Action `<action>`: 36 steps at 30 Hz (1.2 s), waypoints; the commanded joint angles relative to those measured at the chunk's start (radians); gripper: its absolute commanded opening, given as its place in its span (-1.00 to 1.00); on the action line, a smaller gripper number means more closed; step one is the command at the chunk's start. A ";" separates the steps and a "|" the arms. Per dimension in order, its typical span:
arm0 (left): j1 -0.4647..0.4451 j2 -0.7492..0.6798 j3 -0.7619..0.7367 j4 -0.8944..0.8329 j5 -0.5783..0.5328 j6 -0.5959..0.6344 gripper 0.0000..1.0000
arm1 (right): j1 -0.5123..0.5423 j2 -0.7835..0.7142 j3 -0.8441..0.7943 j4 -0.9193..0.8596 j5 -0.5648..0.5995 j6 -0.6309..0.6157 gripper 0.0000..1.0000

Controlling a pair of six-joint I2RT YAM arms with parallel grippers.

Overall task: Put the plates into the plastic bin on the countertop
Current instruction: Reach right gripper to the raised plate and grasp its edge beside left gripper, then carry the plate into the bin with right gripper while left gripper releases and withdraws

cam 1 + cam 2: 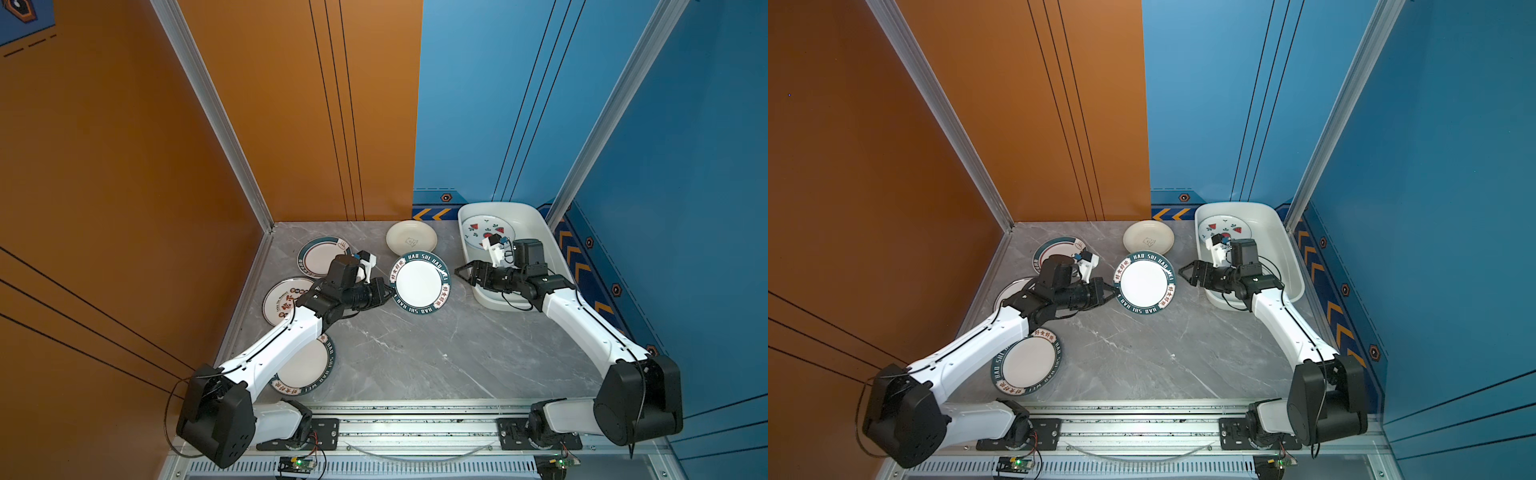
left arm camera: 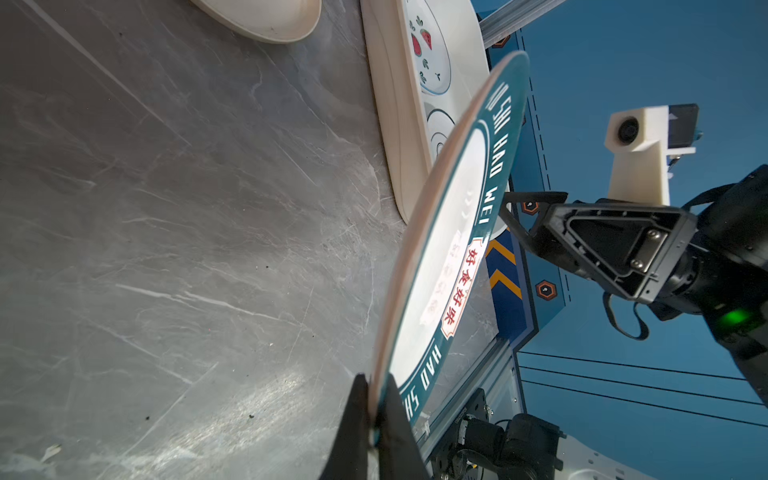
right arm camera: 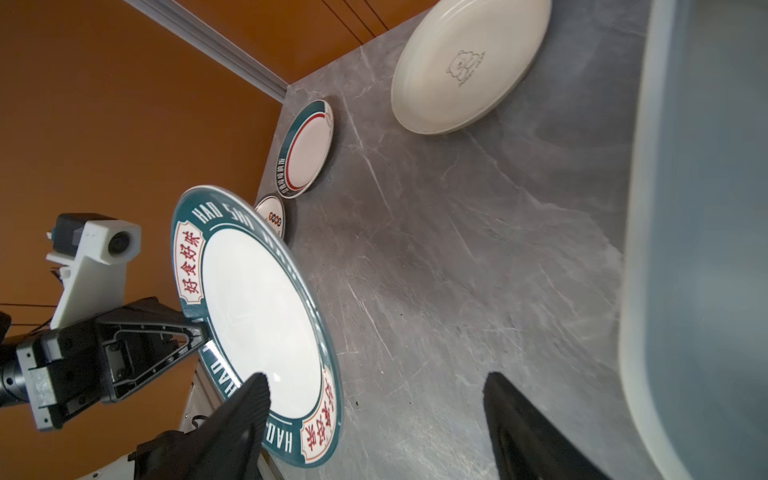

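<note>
I have the left jaws clamped on the rim of the HAO SHI plate point(image 1: 419, 282), pinching its left edge. In the left wrist view that rim sits squeezed between both fingers point(image 2: 353, 428). The plate hangs tilted above the counter point(image 1: 436, 353), midway between the two arms. The right jaws stand wide apart, pointing at the plate's opposite rim and just beside it; I cannot tell whether a tip touches. In the right wrist view the plate point(image 3: 257, 316) lies partly behind one finger point(image 3: 245, 415), its rim showing in the gap. The right arm point(image 1: 582, 316) reaches across the bin point(image 1: 536, 224), which stands in the counter's far right corner with the watermelon plate point(image 1: 482, 228) lying in its far end. On the counter, the cream plate point(image 1: 411, 237) lies just behind the held one. A red-ringed plate point(image 1: 316, 257) and a red-character plate point(image 1: 276, 299) lie on the left by the left wrist, and a twin plate point(image 1: 305, 365) lies partly under the left arm point(image 1: 274, 353).
</note>
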 commanded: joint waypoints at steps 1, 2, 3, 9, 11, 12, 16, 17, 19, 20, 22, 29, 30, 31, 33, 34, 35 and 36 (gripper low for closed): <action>0.020 -0.014 0.033 -0.015 0.072 0.014 -1.00 | 0.046 0.025 -0.017 0.122 -0.057 0.028 0.63; 0.023 -0.014 0.033 0.003 0.079 0.006 -1.00 | 0.060 0.030 -0.017 0.133 -0.059 0.024 0.62; 0.024 -0.013 0.033 0.031 0.086 -0.001 -1.00 | 0.072 0.038 -0.017 0.145 -0.063 0.021 0.62; 0.027 -0.010 0.043 0.063 0.104 -0.025 -1.00 | 0.123 0.104 0.007 0.164 -0.083 0.024 0.54; 0.027 -0.005 0.046 0.077 0.116 -0.034 -1.00 | 0.136 0.123 0.006 0.181 -0.101 0.028 0.50; 0.027 -0.002 0.048 0.085 0.125 -0.039 -1.00 | 0.141 0.133 0.006 0.189 -0.109 0.031 0.46; 0.025 0.006 0.054 0.093 0.130 -0.042 -1.00 | 0.159 0.157 0.000 0.238 -0.137 0.057 0.03; 0.025 0.009 0.056 0.092 0.129 -0.041 -1.00 | 0.161 0.162 -0.001 0.253 -0.144 0.068 -0.13; 0.025 0.016 0.057 0.089 0.126 -0.037 -1.00 | 0.164 0.170 -0.002 0.281 -0.160 0.090 -0.35; 0.025 0.019 0.057 0.088 0.125 -0.036 -1.00 | 0.164 0.171 -0.005 0.293 -0.169 0.099 -0.43; 0.024 0.031 0.057 0.085 0.120 -0.029 -1.00 | 0.166 0.174 -0.004 0.314 -0.185 0.116 -0.57; 0.025 0.067 0.050 0.077 0.094 -0.007 -0.66 | 0.164 0.162 0.008 0.300 -0.201 0.130 -1.00; 0.025 0.071 0.052 0.073 0.089 -0.002 -0.54 | 0.162 0.158 0.013 0.287 -0.195 0.129 -1.00; 0.025 0.073 0.054 0.068 0.082 0.005 -0.43 | 0.160 0.155 0.025 0.257 -0.183 0.121 -1.00; 0.025 0.076 0.059 0.048 0.067 0.022 -0.22 | 0.152 0.148 0.054 0.185 -0.150 0.095 -1.00; 0.026 0.078 0.060 0.036 0.058 0.033 -0.11 | 0.146 0.141 0.067 0.155 -0.134 0.084 -1.00; 0.027 0.078 0.061 0.027 0.051 0.039 -0.02 | 0.139 0.136 0.079 0.132 -0.121 0.076 -1.00; 0.027 0.076 0.059 0.021 0.043 0.048 0.07 | 0.130 0.131 0.096 0.094 -0.103 0.067 -1.00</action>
